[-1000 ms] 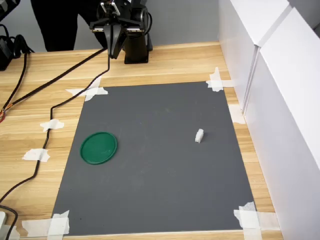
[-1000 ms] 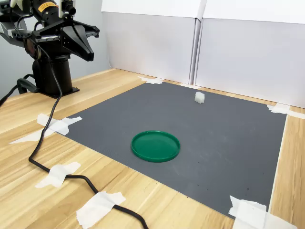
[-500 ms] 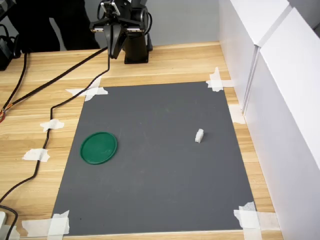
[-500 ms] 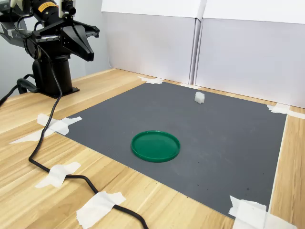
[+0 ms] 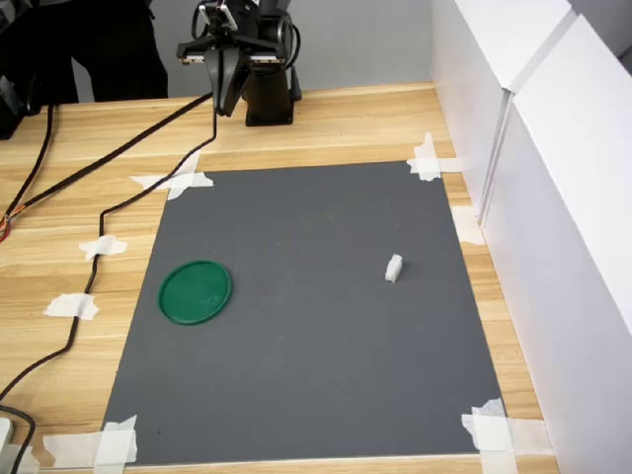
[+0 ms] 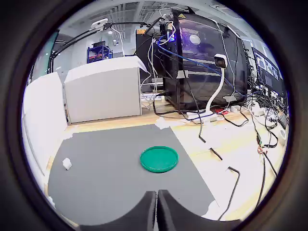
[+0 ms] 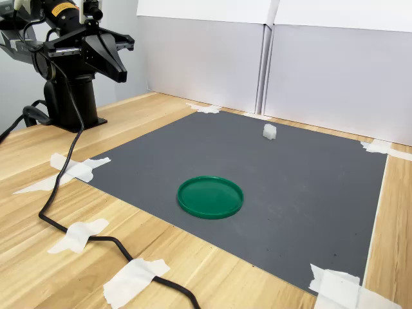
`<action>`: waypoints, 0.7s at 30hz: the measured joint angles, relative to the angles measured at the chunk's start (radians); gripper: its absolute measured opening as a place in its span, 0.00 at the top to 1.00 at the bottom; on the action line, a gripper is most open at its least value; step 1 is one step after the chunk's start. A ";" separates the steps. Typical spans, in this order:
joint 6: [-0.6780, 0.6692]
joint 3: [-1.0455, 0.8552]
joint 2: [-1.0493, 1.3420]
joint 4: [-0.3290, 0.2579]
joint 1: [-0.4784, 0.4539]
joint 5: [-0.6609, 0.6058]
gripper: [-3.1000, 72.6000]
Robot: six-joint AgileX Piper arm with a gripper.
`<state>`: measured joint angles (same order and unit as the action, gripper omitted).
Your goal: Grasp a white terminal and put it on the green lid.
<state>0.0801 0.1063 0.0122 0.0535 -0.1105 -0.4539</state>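
Handling assessment, ordered left to right in the first exterior view. Tool: parked above the tabletop at the arm base, well apart from both task items; in the wrist view its two fingers meet at the tips, so it is closed and empty. Green lid: lies flat on the gray mat near the first exterior view's left edge of the mat; judged rigid plastic, with a raised rim that should retain a small part. White terminal: rests on the mat toward the first exterior view's right, well apart from the lid. Judged very light, stiff and smooth; likely to skid or tip if nudged. Recommended hold: across its two narrower side faces, fingers descending vertically. Markings: a yellow label on the arm in the second exterior view is too small to read; no other writing is legible.
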 joint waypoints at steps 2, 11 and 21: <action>0.000 0.000 0.000 -0.014 0.000 0.000 0.98; -0.001 0.000 0.000 -0.046 0.000 0.000 0.98; -0.001 0.000 0.000 -0.046 0.000 0.000 0.98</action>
<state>0.0794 0.1063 0.0122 0.0072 -0.1105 -0.4539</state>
